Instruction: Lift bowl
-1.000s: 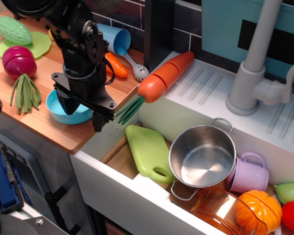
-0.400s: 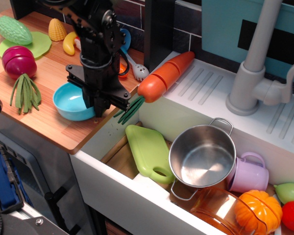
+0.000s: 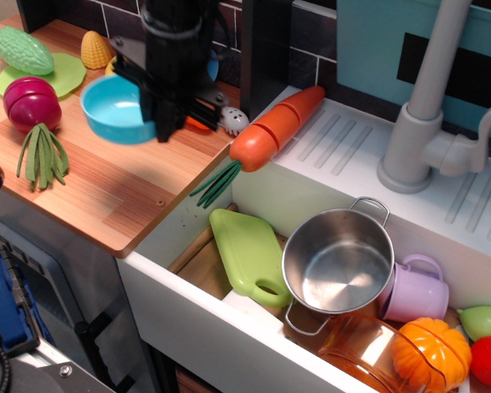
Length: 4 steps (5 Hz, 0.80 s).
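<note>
The light blue bowl (image 3: 114, 110) hangs in the air above the wooden counter (image 3: 106, 188), held by its right rim. My black gripper (image 3: 161, 123) is shut on that rim and comes down from the top of the view. The bowl sits level, its open side up, clear of the counter surface. The arm hides the bowl's right edge and the items behind it.
On the counter lie a magenta onion (image 3: 31, 101) with a green leafy top, a green gourd (image 3: 22, 50), a yellow corn (image 3: 96, 50). A large carrot (image 3: 274, 128) rests on the sink edge. The sink holds a steel pot (image 3: 338, 262), green cutting board (image 3: 247, 254), purple cup (image 3: 416, 291).
The gripper has risen and shifted toward the back with the bowl in it; the bowl has left the counter and now hangs above it.
</note>
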Each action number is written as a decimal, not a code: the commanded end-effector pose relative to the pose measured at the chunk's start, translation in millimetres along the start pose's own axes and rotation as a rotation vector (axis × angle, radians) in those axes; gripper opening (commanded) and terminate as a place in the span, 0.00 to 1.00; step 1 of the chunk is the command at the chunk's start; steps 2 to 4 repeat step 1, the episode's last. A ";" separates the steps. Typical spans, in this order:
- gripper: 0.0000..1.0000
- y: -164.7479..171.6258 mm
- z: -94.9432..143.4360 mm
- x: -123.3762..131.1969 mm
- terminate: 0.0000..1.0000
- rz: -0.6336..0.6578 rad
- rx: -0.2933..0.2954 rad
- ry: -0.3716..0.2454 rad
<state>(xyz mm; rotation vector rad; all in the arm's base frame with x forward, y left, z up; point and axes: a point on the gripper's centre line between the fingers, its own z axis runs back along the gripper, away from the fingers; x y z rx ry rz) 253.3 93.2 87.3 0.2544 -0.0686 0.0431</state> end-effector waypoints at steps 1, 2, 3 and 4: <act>0.00 14.8 17.1 -13.0 1.00 0.002 0.042 -0.050; 0.00 14.8 17.1 -13.0 1.00 0.002 0.042 -0.050; 0.00 14.8 17.1 -13.0 1.00 0.002 0.042 -0.050; 0.00 14.8 17.1 -13.0 1.00 0.002 0.042 -0.050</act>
